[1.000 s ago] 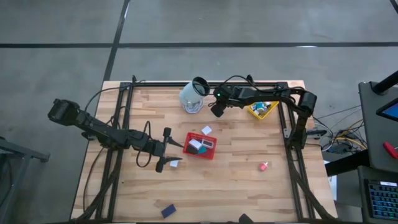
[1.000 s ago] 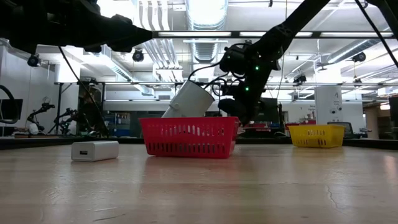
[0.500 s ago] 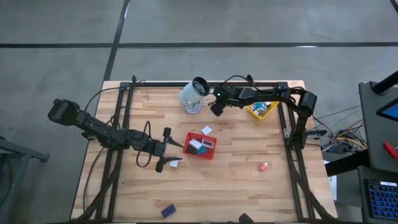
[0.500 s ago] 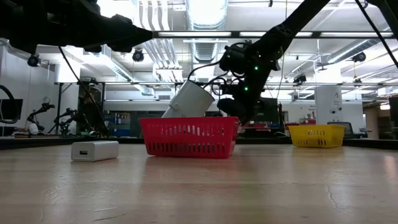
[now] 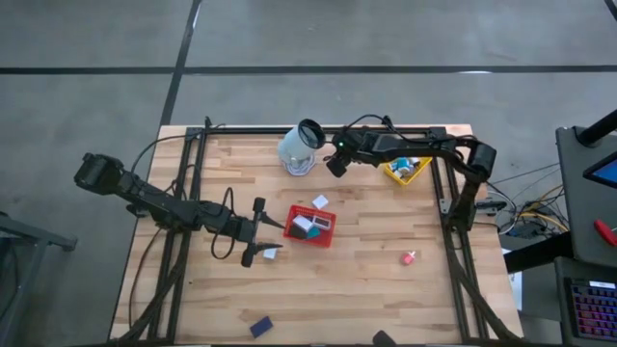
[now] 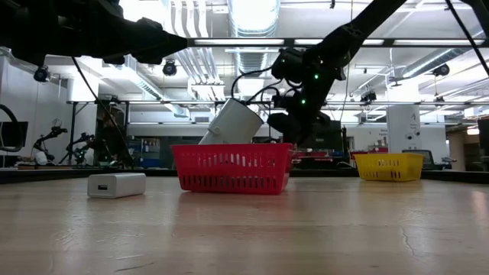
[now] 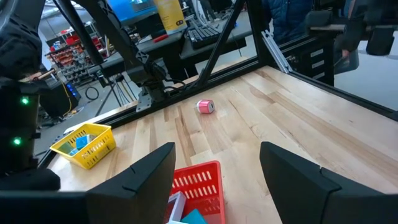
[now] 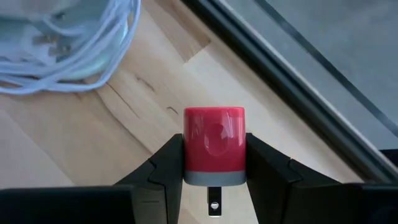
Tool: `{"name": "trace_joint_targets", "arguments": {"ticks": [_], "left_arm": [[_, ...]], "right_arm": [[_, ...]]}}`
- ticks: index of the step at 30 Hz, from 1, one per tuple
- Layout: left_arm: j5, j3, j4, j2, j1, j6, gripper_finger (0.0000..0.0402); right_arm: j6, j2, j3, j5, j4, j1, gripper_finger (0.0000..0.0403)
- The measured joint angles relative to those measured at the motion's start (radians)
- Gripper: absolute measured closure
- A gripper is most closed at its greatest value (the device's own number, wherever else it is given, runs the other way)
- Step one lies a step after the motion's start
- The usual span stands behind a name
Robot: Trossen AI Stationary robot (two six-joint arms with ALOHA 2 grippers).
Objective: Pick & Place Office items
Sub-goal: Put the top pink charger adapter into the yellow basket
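Right wrist view: right tool (image 8: 213,163) grips a red plug (image 8: 214,144) above the worktop (image 8: 74,143).
Near the cup (image 5: 299,149), it could slip out. Left tool (image 7: 217,180) hangs released over the red tray (image 7: 199,186).

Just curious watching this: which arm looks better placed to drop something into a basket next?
The right. Its gripper already holds a red block, up near the yellow basket. The left gripper is empty and open by the red basket.
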Motion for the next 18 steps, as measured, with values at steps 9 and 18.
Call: {"name": "trace_joint_targets", "arguments": {"ticks": [9, 18], "left_arm": [[0.000, 0.000, 0.000, 0.000, 0.000, 0.000, 0.0162], [0.000, 0.000, 0.000, 0.000, 0.000, 0.000, 0.0162]], "right_arm": [[-0.010, -0.074, 0.000, 0.026, -0.030, 0.000, 0.0277], [-0.050, -0.120, -0.033, 0.082, 0.073, 0.022, 0.0277]]}}
